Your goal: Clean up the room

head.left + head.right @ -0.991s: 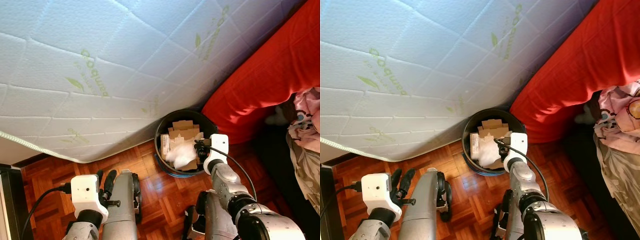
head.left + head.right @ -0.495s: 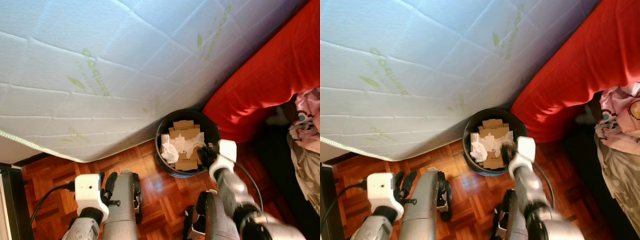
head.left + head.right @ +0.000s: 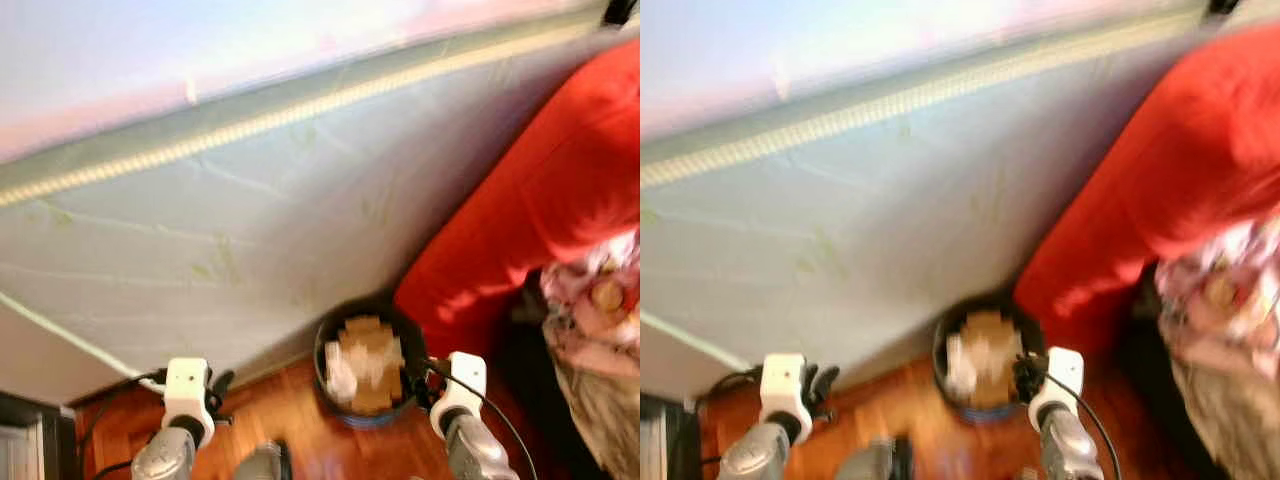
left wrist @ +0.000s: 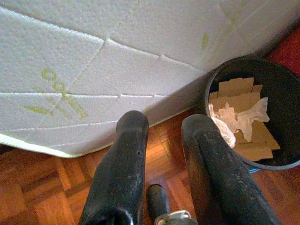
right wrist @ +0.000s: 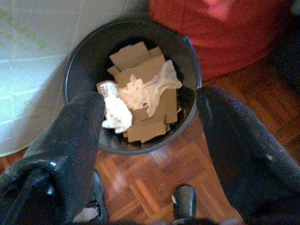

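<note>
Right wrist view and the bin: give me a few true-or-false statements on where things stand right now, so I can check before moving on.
1. The bin holds cardboard and crumpled white paper. True.
2. The right hand grips a piece of paper. False: its fingers are spread wide with nothing between them.
3. The bin stands on wooden flooring. True.
4. The bin sits between a white mattress and a blue sofa. False: the fabric beside it is red.
5. The left hand holds a cloth. False: nothing is between its fingers.
</note>
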You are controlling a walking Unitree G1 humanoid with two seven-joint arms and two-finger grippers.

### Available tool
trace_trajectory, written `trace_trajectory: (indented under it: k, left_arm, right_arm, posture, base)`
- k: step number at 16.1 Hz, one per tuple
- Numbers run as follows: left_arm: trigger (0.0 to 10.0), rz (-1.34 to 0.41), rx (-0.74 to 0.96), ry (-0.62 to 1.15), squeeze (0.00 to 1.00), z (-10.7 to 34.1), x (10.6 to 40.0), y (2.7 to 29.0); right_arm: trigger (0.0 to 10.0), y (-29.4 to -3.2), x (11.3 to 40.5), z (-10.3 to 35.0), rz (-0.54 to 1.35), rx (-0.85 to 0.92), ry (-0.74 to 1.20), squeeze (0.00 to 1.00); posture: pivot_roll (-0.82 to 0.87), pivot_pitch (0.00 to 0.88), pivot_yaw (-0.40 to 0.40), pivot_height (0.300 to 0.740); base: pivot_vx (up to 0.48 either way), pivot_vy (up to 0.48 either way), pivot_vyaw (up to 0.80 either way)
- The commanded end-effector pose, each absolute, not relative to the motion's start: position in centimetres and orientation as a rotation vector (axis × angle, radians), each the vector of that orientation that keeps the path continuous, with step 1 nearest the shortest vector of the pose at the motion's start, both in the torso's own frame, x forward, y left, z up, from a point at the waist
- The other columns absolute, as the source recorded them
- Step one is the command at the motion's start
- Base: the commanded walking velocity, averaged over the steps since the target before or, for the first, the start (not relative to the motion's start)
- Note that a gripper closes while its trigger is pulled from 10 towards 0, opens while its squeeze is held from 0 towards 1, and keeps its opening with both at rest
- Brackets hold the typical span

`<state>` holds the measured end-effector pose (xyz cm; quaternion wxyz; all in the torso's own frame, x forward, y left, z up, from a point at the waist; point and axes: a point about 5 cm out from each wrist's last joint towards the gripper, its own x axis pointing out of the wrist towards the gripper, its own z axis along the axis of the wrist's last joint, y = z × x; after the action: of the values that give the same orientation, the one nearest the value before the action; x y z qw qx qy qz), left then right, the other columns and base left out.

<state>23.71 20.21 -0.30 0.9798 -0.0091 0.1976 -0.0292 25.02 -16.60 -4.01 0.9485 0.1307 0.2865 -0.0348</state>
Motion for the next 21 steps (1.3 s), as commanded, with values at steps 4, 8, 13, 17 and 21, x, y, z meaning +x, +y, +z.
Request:
trace_trajectory:
  k: [4,8,13,17,21]
  left_arm:
    - [10.0,0.000,-0.016,0.641,0.00,-5.0,21.2,21.1]
    - [10.0,0.047,-0.042,0.778,0.00,-6.9,19.3,21.0]
    - [10.0,0.070,-0.059,0.870,0.00,-8.2,17.2,20.7]
    - [10.0,0.076,-0.065,0.865,0.00,-8.3,17.3,20.4]
    - [10.0,0.092,-0.069,0.861,0.00,-8.2,17.5,20.6]
  right_arm:
    - [10.0,-17.2,20.9,-7.0,-0.083,0.160,0.800,0.00]
    - [10.0,-17.2,19.6,-7.8,-0.064,0.114,0.874,0.00]
    - [10.0,-17.3,19.2,-8.1,-0.067,0.117,0.895,0.00]
    - [10.0,-17.2,19.0,-8.2,-0.046,0.105,0.922,0.00]
    - [10.0,-16.5,19.1,-8.3,-0.027,0.106,0.931,0.00]
  posture:
    - [0.17,0.000,-0.056,0.740]
    - [0.15,0.000,-0.068,0.740]
    - [0.14,0.000,-0.084,0.740]
    - [0.14,0.000,-0.086,0.740]
    - [0.14,0.000,-0.082,0.740]
  base:
    - [0.000,0.000,0.00]
    - [0.000,0.000,0.00]
    - [0.000,0.000,0.00]
    - [0.000,0.000,-0.54]
    - [0.000,0.000,-0.61]
